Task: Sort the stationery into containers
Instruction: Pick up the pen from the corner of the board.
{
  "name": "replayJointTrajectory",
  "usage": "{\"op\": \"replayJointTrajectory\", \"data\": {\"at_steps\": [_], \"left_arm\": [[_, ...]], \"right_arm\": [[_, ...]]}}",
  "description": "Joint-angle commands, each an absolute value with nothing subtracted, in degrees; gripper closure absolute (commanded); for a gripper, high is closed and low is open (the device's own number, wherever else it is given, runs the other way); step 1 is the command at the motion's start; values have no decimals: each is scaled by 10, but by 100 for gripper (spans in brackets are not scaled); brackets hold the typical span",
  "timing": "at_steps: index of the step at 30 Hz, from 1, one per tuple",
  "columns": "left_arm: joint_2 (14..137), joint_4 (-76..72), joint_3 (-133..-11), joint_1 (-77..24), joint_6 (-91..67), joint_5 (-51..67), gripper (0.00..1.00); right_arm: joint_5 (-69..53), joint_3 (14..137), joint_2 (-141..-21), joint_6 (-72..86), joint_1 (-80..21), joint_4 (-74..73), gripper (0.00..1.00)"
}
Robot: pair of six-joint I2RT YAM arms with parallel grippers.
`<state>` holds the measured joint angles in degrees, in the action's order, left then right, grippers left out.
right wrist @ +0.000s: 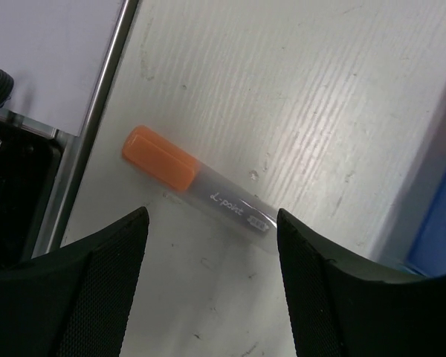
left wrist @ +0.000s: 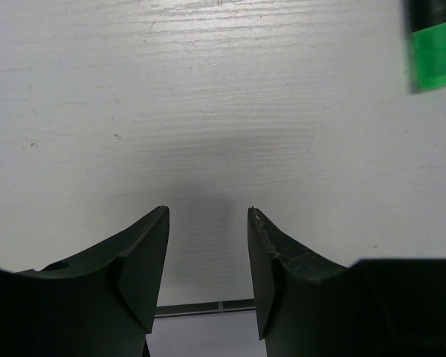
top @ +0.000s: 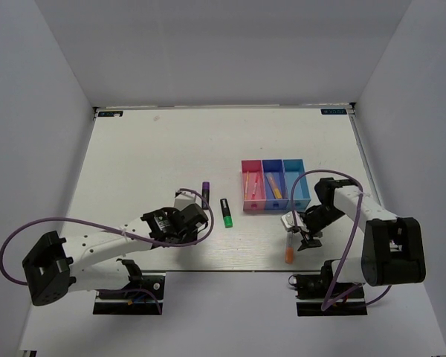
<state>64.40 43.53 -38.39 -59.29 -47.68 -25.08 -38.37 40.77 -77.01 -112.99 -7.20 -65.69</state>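
A grey marker with an orange cap (right wrist: 197, 182) lies flat on the white table near its front edge (top: 289, 246). My right gripper (right wrist: 212, 216) hovers open just short of it (top: 303, 232), nothing between its fingers. A black marker with a green cap (top: 226, 212) lies mid-table, and only its green end (left wrist: 435, 52) shows in the left wrist view. A purple-capped marker (top: 206, 193) lies left of it. My left gripper (left wrist: 208, 212) is open and empty over bare table (top: 199, 217). The containers stand in a row: pink (top: 253, 186), dark blue (top: 273, 186), light blue (top: 295, 186).
Thin pens lie in the pink bin and an orange marker in the dark blue one. The table's metal front edge (right wrist: 97, 119) runs close to the grey-orange marker. A blue bin wall (right wrist: 442, 223) stands to the right of my right fingers.
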Motion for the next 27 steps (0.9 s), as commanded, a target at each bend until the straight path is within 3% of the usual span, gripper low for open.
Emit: {"op": "replayJointTrajectory", "data": {"at_steps": [1, 16, 21, 25, 27], "left_arm": [[656, 427, -397, -597, -486, -254, 43], [666, 444, -403, -609, -513, -260, 43], [669, 450, -401, -618, -526, -270, 43], [668, 454, -398, -624, -533, -272, 43], [667, 457, -396, -627, -537, -273, 43]], "right_arm": [[-413, 378, -775, -1791, -78, -621, 28], [-396, 346, -822, -1848, -89, -565, 29], [-367, 342, -836, -1855, -84, -555, 41], [-346, 339, -843, -1847, -82, -557, 60], [-343, 331, -839, -1843, -82, -558, 65]]}}
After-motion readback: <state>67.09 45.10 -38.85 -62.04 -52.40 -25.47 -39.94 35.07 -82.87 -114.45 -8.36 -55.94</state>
